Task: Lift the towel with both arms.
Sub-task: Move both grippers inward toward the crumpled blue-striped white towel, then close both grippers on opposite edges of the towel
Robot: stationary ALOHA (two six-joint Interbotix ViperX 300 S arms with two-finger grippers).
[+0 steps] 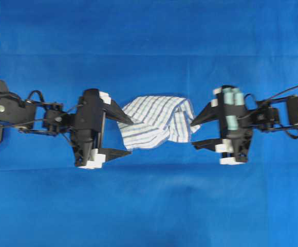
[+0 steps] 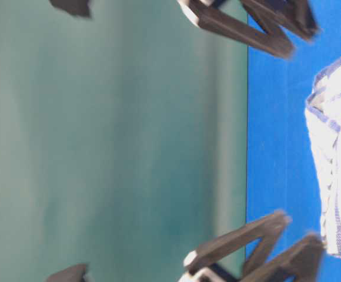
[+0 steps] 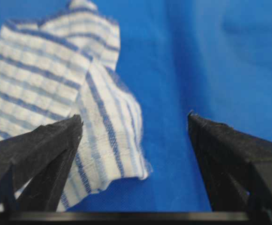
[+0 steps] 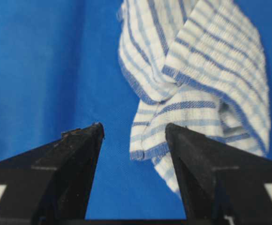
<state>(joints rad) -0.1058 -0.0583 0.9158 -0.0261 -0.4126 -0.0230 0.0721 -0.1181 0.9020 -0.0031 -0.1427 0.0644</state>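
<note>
Blue cloth (image 1: pixel 149 206) covers the table, and the towel (image 1: pixel 156 122) lies crumpled in the middle of the overhead view. The left gripper (image 1: pixel 129 137) and right gripper (image 1: pixel 195 135) are moving at its two ends, jaws wide, holding nothing, ready to pinch it.

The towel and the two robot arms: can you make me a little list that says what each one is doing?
towel: checked towel, crumpled on the blue table covering, not lifted
left pincer: open, one finger over the towel's edge, nothing held
right pincer: open, at the towel's other end, nothing held
task: the towel is not gripped yet
</note>
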